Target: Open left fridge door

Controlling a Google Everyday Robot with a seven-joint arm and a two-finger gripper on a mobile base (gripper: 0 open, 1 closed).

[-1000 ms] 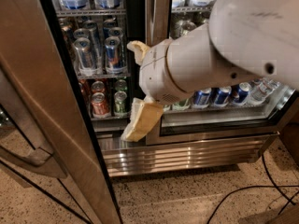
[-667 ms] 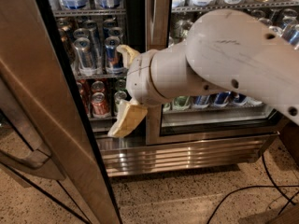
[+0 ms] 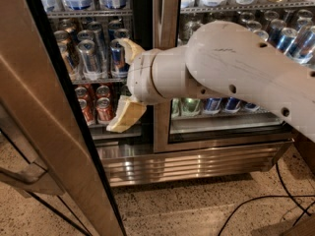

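The left fridge door (image 3: pixel 54 132) is seen at the left of the view, swung well out from the cabinet, so that its wide steel frame and black inner rim run slantwise across the foreground. The shelves of cans (image 3: pixel 93 58) behind it are laid open. The gripper (image 3: pixel 118 85) is held inside that opening, just in front of the cans, with its two pale fingers (image 3: pixel 129 116) spread wide apart and nothing clasped between them; no contact with the door is seen.

The door is judged to be heavy and stiff: a tall glass pane set in a broad metal frame, turning only about the hinge on its left edge. The brushed steel is likely to be slippery under smooth pads, and the glass is best not struck. What appears to be a handle bar (image 3: pixel 27 173) is seen low on the outer face, and a hold there, or a push against the free edge far from the hinge, is judged to give the most leverage.

The right door (image 3: pixel 165 92) is shut. Cables (image 3: pixel 256 205) lie on the floor (image 3: pixel 197 215).
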